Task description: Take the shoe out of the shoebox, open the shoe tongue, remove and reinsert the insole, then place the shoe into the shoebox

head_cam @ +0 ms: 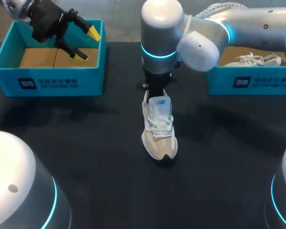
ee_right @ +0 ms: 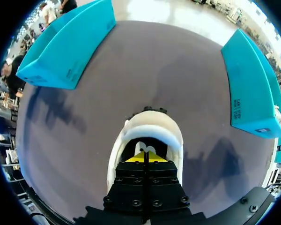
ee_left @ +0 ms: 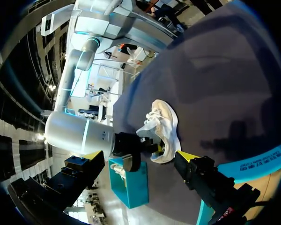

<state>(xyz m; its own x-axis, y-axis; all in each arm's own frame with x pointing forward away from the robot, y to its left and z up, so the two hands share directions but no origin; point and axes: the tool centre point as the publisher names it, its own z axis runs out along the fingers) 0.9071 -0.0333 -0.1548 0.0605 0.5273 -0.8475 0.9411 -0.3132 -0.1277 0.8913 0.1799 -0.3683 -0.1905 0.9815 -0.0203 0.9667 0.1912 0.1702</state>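
Note:
A white and beige shoe [head_cam: 158, 129] stands on the dark table, toe toward the front edge and tongue [head_cam: 158, 103] raised. My right gripper [ee_right: 144, 157] points down into the shoe's [ee_right: 150, 129] heel opening, its yellow tips pressed together and shut. Whether it pinches the insole is hidden. In the head view only the right arm's wrist [head_cam: 157, 71] shows above the heel. My left gripper [head_cam: 88, 44] hangs open over the left teal shoebox [head_cam: 52, 78], holding nothing. The left wrist view shows the shoe [ee_left: 165, 126] far ahead of the open left gripper [ee_left: 138, 157].
A second teal shoebox [head_cam: 250, 81] at the back right holds another white shoe [head_cam: 255, 59]. Both boxes flank the shoe in the right wrist view: the left box [ee_right: 68, 47] and the right box [ee_right: 250, 84]. Bare dark tabletop [head_cam: 86, 152] lies around the shoe.

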